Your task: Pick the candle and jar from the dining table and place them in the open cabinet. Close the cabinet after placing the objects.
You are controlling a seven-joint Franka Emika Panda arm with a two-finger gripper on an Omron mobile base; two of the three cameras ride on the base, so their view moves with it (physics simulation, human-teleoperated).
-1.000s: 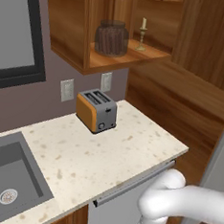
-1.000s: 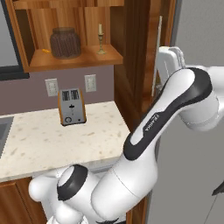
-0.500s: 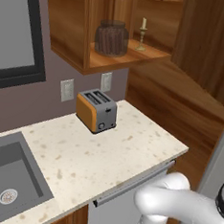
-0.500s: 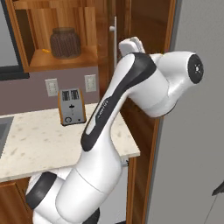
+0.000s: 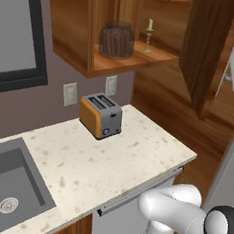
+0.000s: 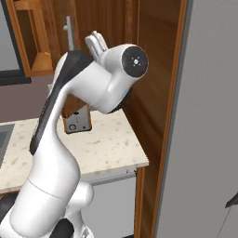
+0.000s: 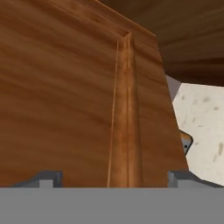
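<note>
A simulated kitchen, seen from behind a white robot arm. Nearest, the arm rises from its base and bends up toward the wall cabinet. Its gripper [image 7: 113, 178] faces the wooden cabinet door [image 5: 202, 56] at close range; in the hand view the two dark fingertips stand wide apart at the bottom edge, with nothing between them but the door's panel beyond. Whether they touch the wood cannot be told.

Below lies a speckled counter [image 5: 110, 163] with a grey sink [image 5: 7, 189] at the left and an orange toaster [image 5: 100, 115] near the wall.

Farther back and higher, the reddish-brown cabinet [image 5: 124, 59] stands open. On its shelf sit the jar [image 5: 116, 39] — round glass, dark sticks inside — and just to its right, apart from it, the candle [image 5: 148, 37] on its slim brass holder.

Judging by this, both objects are already placed — only closing the door remains, and the door hangs swung out from the cabinet.
</note>
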